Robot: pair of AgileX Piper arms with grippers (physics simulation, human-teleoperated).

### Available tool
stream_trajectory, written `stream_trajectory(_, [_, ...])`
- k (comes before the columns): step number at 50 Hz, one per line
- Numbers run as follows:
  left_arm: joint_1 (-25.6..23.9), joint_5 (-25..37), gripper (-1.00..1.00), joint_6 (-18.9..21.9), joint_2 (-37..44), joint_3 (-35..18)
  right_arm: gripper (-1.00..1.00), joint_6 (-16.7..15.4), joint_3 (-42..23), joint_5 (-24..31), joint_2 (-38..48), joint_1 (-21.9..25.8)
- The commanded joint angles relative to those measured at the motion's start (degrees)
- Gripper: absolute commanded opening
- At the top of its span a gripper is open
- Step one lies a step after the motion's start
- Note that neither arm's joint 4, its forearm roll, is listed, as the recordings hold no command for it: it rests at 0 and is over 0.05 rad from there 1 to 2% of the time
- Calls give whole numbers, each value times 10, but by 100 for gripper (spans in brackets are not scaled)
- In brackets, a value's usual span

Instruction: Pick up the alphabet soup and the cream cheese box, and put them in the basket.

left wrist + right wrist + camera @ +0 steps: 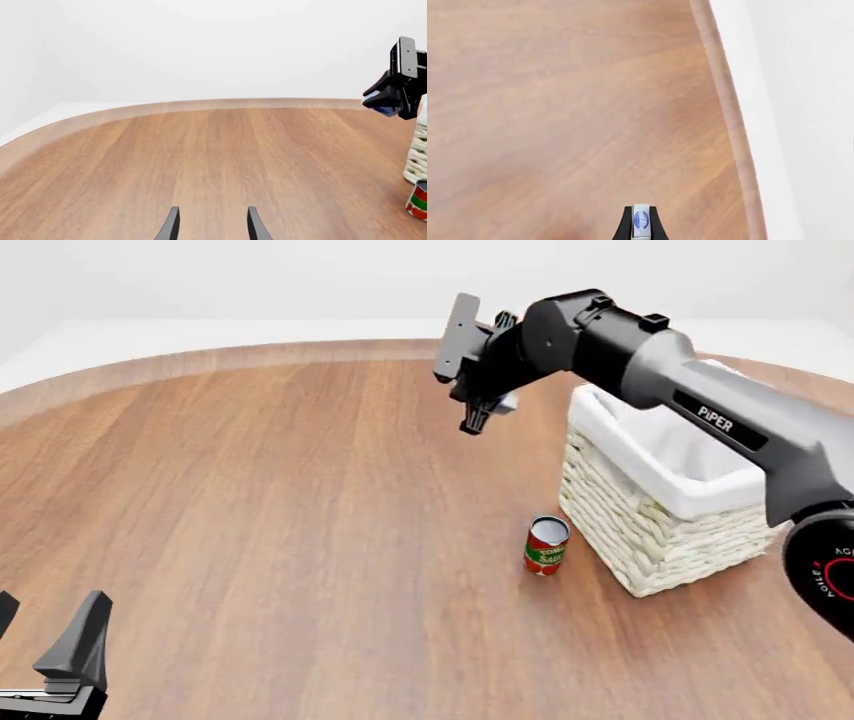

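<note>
You're mid-carry: right end effector [478,412] is clamped on the tiny pale blue-and-white cream cheese box [640,220], raised just beside the cream-white woven wicker basket [638,540]. Next, swing over its liner and release. Left end effector [212,225] sits open. Alphabet soup isn't visible.

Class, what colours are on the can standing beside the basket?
Red and green label on the can, clearest in the front view.

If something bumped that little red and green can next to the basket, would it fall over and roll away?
Probably it could. The can stands upright and is taller than it is wide, so a knock near its top might tip it. Once on its round side it would likely roll on the smooth table. The basket close beside it might stop it on that side.
</note>
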Motion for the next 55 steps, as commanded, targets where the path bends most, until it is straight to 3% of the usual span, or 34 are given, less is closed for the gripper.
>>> stream_trajectory(1, [0,0,100,0,0,0,-100,66,-16,-9,-26,-7])
stream_trajectory(21, [0,0,100,0,0,0,-100,148,18,-59,-66,-35])
stream_trajectory(43, [0,0,100,0,0,0,-100,201,14,-81,-104,-62])
stream_trajectory(55, [0,0,100,0,0,0,-100,251,62,-123,-141,-102])
